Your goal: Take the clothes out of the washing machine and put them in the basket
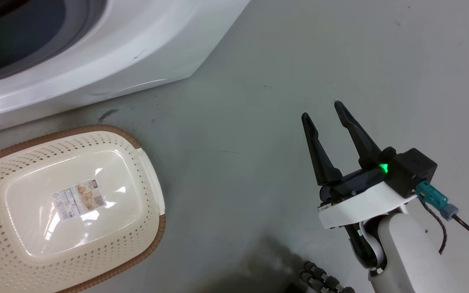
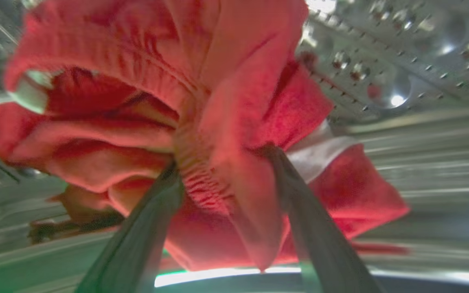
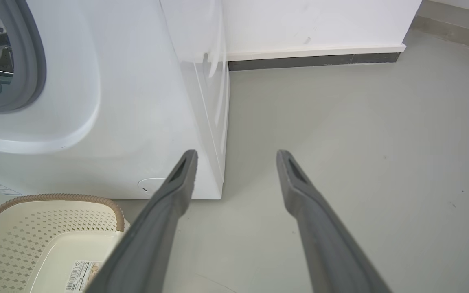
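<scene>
- Left wrist view: the left gripper [image 2: 223, 158] is open at the clothes [image 2: 136, 122]. A thick fold of red fabric is bunched between its two dark fingers, and a white stripe shows by the right-hand finger.
- The clothes lie inside the washing machine, with the perforated steel drum [image 2: 401, 53] behind and around them. This picture is blurred, so I cannot tell whether the fabric touches the drum wall.
- Head view: the right gripper [image 1: 321, 111] hangs over the grey floor [image 1: 259, 101], its fingers spread apart and nothing between them. It is well apart from the basket [image 1: 55, 136].
- The basket sits on the floor just in front of the washing machine [image 1: 116, 53]. A label [image 1: 79, 199] is stuck to its glossy cream bottom.
- Right wrist view: the right gripper [image 3: 236, 154] points towards the machine's lower front corner. The basket [image 3: 55, 197] is at lower left, the grey porthole rim [image 3: 35, 61] at upper left.
- A white wall [image 3: 320, 20] with a dark skirting [image 3: 312, 61] closes the background.
</scene>
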Tool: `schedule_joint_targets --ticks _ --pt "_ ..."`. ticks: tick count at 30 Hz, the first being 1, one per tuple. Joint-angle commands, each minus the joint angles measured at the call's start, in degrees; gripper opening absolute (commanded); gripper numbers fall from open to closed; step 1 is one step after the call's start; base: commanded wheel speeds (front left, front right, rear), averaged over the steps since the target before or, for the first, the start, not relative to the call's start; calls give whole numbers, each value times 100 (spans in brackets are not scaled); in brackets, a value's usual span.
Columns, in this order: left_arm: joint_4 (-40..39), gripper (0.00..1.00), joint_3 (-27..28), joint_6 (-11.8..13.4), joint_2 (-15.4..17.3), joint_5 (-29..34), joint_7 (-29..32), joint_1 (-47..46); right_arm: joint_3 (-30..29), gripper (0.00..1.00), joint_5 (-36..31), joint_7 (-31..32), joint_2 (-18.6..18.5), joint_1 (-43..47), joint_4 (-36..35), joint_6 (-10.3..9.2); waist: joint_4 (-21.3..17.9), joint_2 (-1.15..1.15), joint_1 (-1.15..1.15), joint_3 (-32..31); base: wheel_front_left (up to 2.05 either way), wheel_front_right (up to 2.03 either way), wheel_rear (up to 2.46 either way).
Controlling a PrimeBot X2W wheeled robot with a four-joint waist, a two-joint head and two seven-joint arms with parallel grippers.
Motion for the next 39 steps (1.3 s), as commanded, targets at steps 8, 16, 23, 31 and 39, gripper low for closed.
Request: schedule_joint_targets --ticks 8,16,23,31,39 --pt "-31 0 -45 138 119 -44 745 28 87 100 93 -16 11 -64 43 -4 -111 0 -1 50 0 0 0" --pt "-571 0 -31 285 76 -119 171 440 32 100 42 -16 11 -100 142 -4 -21 0 -1 -179 0 0 0" --pt "-910 0 81 383 -120 -297 -1430 1210 -124 100 -149 -15 9 35 247 -4 239 0 -1 -840 0 0 0" --pt "-777 0 118 358 -476 -467 -3123 2099 -324 100 -472 -16 7 380 388 -4 647 0 -1 -1806 0 0 0" --pt "-705 0 -47 424 -837 -445 -4384 2865 -518 100 -687 -13 6 795 530 -4 1003 0 -1 -2653 0 0 0"
